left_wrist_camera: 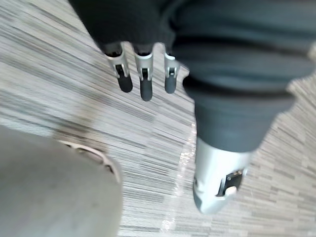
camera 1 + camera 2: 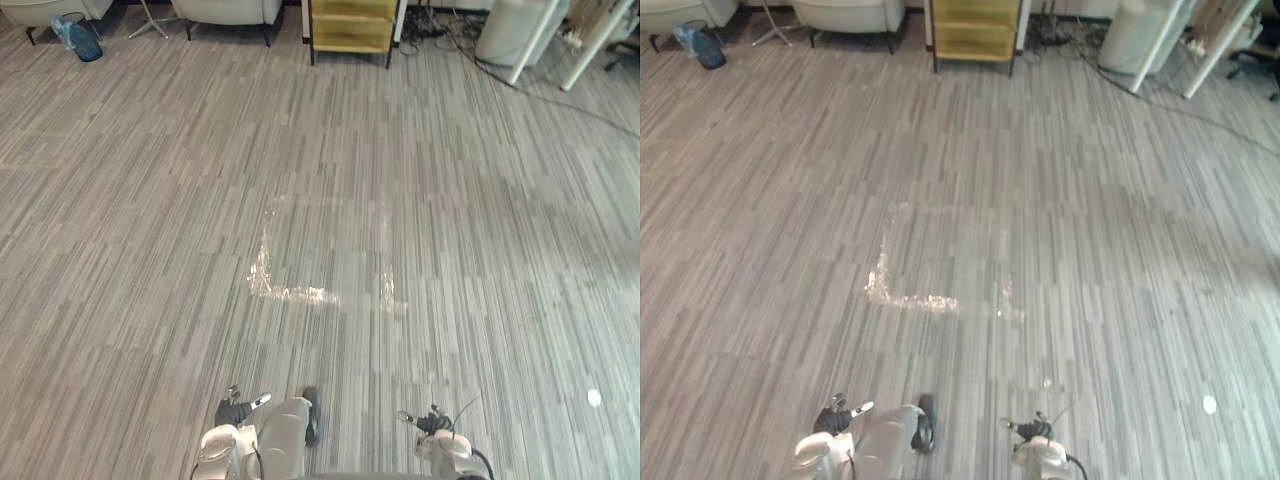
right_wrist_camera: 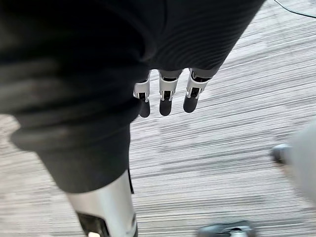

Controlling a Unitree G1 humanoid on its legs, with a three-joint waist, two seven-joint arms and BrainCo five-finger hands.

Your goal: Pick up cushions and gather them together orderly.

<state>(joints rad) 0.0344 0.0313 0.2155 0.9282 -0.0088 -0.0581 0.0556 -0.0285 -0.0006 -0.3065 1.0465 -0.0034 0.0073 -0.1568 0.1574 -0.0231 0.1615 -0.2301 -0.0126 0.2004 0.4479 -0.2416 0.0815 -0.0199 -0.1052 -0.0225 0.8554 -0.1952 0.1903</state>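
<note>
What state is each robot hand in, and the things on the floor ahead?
Left robot hand: open, fingers straight, holding nothing.
Right robot hand: open, fingers straight, holding nothing.
Yellow cabinet: upright, at the far side.
Blue bag: resting on the floor, far left.

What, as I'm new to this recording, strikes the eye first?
First, shiny streaks glint in the middle of the striped floor. A yellow shelf stands at the far side, with a blue bag farther left. The left hand and right hand hang open, holding nothing.
</note>
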